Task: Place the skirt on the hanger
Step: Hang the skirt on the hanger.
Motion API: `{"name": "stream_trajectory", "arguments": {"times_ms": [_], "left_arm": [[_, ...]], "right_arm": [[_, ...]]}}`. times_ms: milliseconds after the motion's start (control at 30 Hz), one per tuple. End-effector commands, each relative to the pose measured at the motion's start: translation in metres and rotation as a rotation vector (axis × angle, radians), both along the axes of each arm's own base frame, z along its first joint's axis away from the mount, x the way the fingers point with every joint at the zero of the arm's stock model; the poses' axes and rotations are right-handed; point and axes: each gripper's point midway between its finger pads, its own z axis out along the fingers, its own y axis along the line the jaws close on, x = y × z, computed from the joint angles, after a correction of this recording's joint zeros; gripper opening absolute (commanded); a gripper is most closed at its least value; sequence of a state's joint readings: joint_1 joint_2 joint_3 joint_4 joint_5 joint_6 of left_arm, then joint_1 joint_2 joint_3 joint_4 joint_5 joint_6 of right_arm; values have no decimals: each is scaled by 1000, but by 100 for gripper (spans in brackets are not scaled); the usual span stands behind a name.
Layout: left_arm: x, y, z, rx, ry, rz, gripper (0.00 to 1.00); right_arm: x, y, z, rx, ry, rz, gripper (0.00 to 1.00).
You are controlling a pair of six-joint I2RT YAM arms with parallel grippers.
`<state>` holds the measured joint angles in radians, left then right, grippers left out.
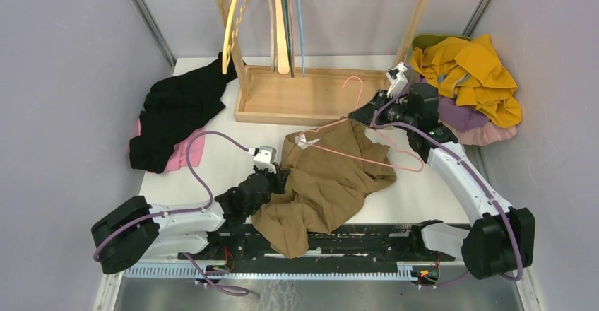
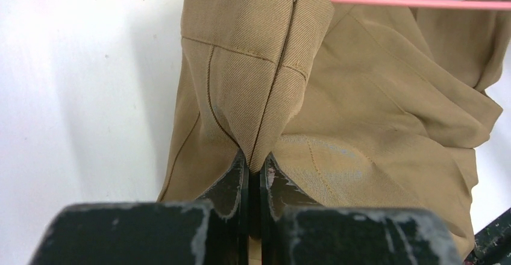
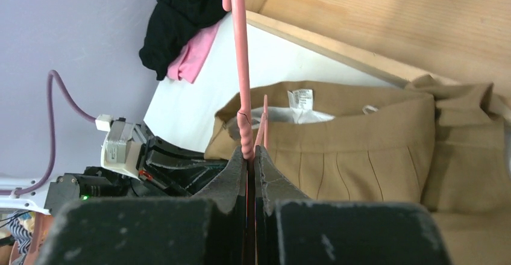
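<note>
Where the white table (image 1: 226, 162) ends at far L, a black garment (image 1: 176, 109) lies heaped, w/ a pink cloth (image 1: 185, 154) poking out under its near edge. Just R of that, the left gripper (image 1: 279, 177) reaches in low from the near-L base. Its wrist view shows the jaws clenched on a raised fold of the skirt (image 1: 328, 184), right at the waistband by the zip seam, w/ fabric tented up from the fingers (image 2: 232, 180).

The skirt itself is tan and lies crumpled mid-table, its near part drooping over the front rail btwn the two bases. Its waist opening faces far-L, w/ white lining and a label (image 3: 299, 99) showing.

A pink hanger (image 1: 381, 157) is held up, tilted, above the skirt's far part, hook pointing at the wooden rack base (image 1: 304, 95) behind. Can't tell if the hanger's L tip is inside the waistband or only on top. More hangers (image 1: 282, 28) hang from the rack above.

The right gripper (image 1: 360, 115) sits above the skirt's far-R edge, jaws pinched on the hanger's thin wire near its neck. At far R, a yellow garment (image 1: 470, 74) is piled on lilac cloth (image 1: 463, 120).
</note>
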<state>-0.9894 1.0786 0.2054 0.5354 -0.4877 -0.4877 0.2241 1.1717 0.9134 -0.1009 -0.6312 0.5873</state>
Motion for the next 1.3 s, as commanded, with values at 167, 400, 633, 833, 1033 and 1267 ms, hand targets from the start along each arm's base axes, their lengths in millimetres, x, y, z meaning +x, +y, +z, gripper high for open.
{"name": "stream_trajectory", "arguments": {"times_ms": [167, 400, 633, 833, 1033, 1267], "left_arm": [[25, -15, 19, -75, -62, -52, 4], [54, -7, 13, -15, 13, 30, 17], [67, 20, 13, 38, 89, 152, 41], [64, 33, 26, 51, 167, 237, 43], [57, 14, 52, -17, 240, 174, 47], [54, -13, 45, 40, 275, 135, 64]], "right_arm": [[10, 29, 28, 162, -122, 164, 1], [-27, 41, -8, 68, -40, 250, 1], [-61, 55, -47, -27, 35, 306, 1], [-72, 56, -64, -72, 53, 291, 1], [-65, 56, -67, -104, 41, 245, 1], [-52, 59, -47, -83, -2, 213, 1]]}}
